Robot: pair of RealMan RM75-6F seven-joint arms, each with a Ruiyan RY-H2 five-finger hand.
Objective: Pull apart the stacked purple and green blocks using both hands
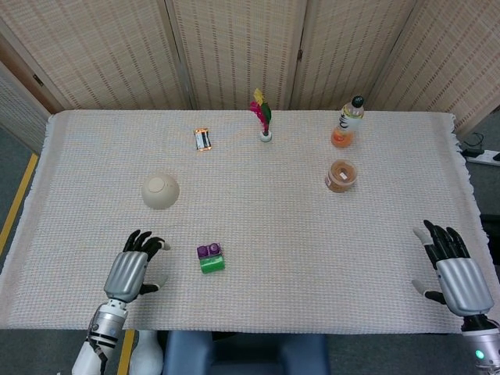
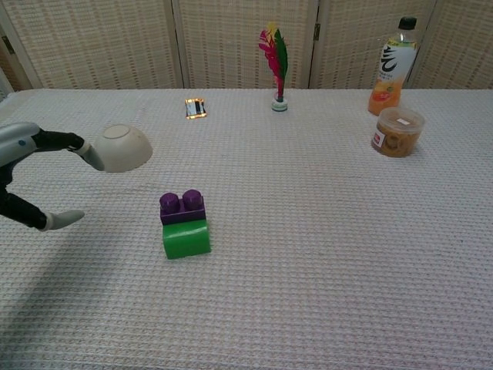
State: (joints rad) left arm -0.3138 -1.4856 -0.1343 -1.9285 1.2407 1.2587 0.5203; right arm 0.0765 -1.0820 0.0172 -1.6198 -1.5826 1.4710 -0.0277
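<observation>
The purple block [image 1: 208, 251] [image 2: 182, 206] is joined to the green block [image 1: 212, 264] [image 2: 186, 238]; the pair lies on the cloth near the table's front, left of centre. My left hand [image 1: 133, 266] [image 2: 35, 173] hovers open a short way to the left of the pair, fingers spread, touching nothing. My right hand [image 1: 453, 269] is open at the table's front right corner, far from the blocks, and shows only in the head view.
An upturned cream bowl [image 1: 160, 191] [image 2: 121, 147] lies behind my left hand. Further back are a small battery pack [image 1: 203, 139], a feather shuttlecock [image 1: 263, 117], an orange drink bottle [image 1: 348, 123] and a round snack tub [image 1: 341, 175].
</observation>
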